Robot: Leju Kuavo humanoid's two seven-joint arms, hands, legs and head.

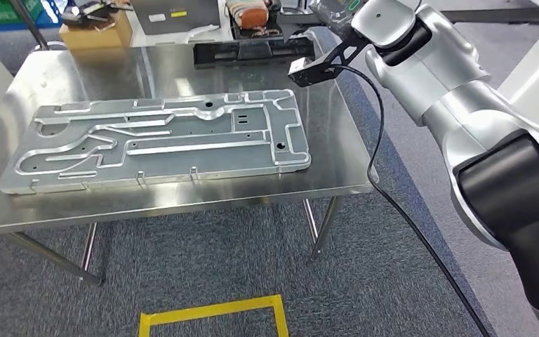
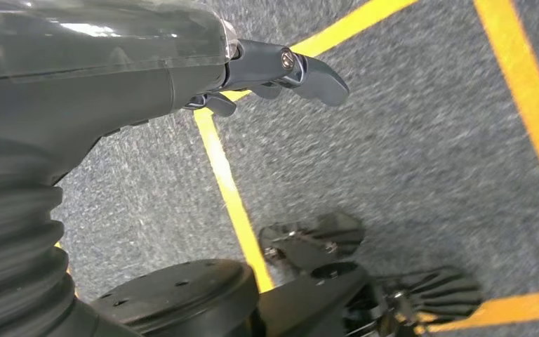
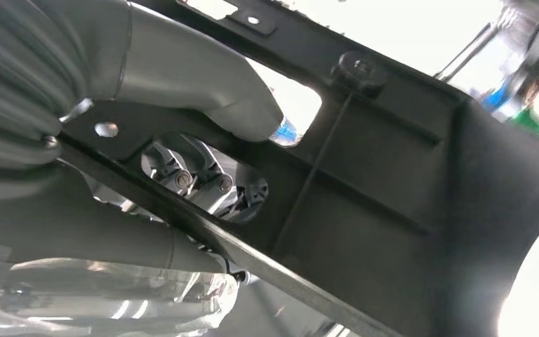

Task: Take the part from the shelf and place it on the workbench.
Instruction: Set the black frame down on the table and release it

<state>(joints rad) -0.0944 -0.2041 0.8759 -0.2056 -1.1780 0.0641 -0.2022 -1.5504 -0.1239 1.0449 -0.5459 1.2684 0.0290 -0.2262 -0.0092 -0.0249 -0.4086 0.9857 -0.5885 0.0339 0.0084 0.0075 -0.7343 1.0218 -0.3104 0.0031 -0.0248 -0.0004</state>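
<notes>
My right hand [image 3: 203,133] is gripping the black plastic part [image 3: 393,189], thumb pressing one face and fingers [image 3: 203,179] curling through an opening. I am holding the part [image 1: 253,50] over the far edge of the steel workbench [image 1: 337,158]. My left hand [image 2: 281,70] is hanging over grey carpet [image 2: 407,140], fingers loosely extended, holding nothing.

The long black part [image 3: 393,210] looked like matt moulded plastic. The steel workbench [image 1: 182,203] was brushed and reflective, bearing a matt machined aluminium plate [image 1: 161,140] above rough grey carpet [image 1: 253,260].
</notes>
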